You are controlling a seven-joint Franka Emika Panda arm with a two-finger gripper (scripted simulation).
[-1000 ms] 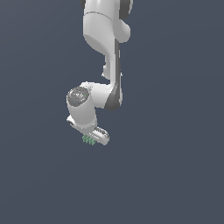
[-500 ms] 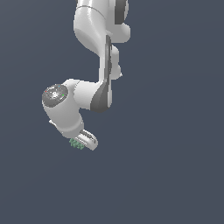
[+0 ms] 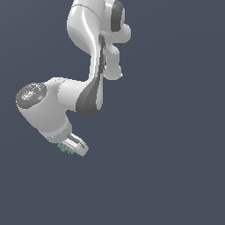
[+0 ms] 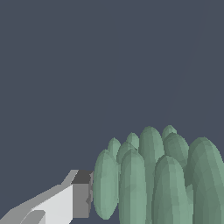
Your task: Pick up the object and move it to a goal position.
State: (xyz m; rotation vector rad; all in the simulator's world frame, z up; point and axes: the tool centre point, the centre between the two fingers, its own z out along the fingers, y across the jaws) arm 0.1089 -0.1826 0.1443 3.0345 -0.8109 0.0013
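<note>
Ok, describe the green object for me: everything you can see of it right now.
The object is pale green, a cluster of short rounded ridges lying parallel, matte and faceted in the wrist view. It is much smaller than the white gripper and sits at its fingertips, off the floor. One finger touches its side; the other is hidden. In the exterior view it hangs at the arm's low end.

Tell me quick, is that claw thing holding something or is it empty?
Gripper: closed on the pale green ribbed object; the wrist view shows a finger pressed against its ridges.
</note>
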